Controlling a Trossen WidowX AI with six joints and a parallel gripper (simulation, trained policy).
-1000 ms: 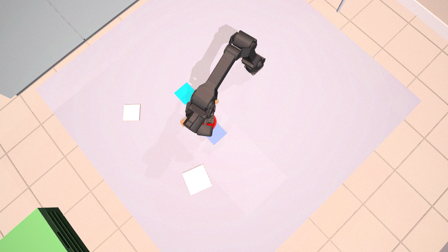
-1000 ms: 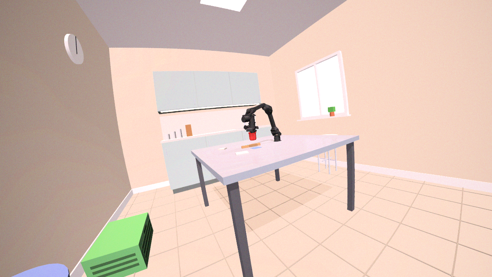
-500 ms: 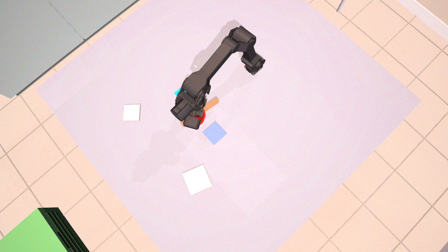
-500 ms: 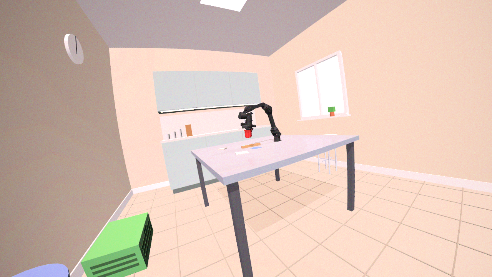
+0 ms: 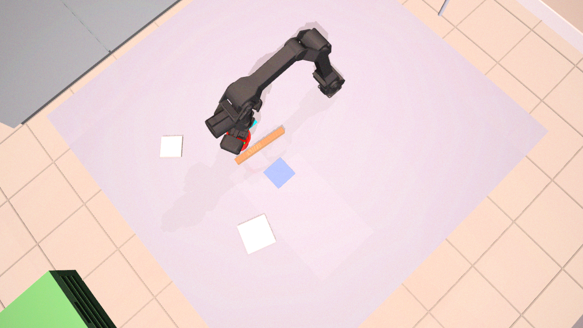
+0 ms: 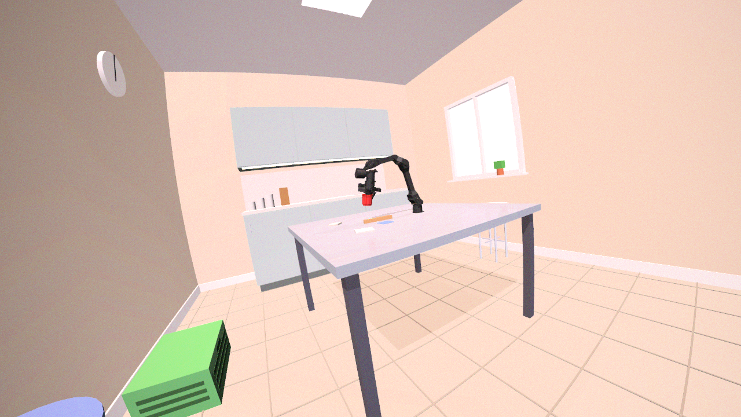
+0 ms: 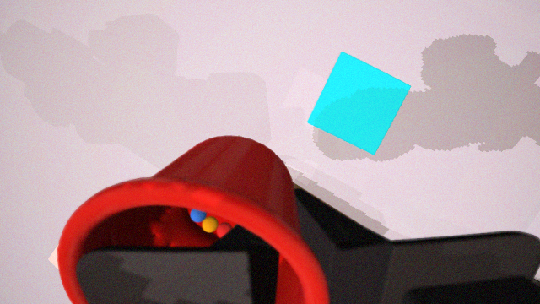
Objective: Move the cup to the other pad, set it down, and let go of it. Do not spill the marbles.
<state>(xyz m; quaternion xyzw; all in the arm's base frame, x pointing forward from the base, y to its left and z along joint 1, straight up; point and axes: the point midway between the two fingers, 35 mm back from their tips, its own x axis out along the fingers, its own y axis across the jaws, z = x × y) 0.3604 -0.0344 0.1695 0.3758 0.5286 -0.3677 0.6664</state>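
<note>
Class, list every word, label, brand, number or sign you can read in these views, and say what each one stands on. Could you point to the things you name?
There are none to read.
The wall clock (image 6: 111, 74) shows a dark hand but no legible numerals.
The red cup (image 5: 247, 140) (image 6: 366, 200) (image 7: 236, 169) and blue pad (image 5: 279, 172) (image 6: 385, 222) show no lettering.

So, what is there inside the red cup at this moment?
Inside the red cup, the wrist view shows blue, yellow and red marbles. The rim and one of the jaws cover the rest, so more may be hidden.
</note>
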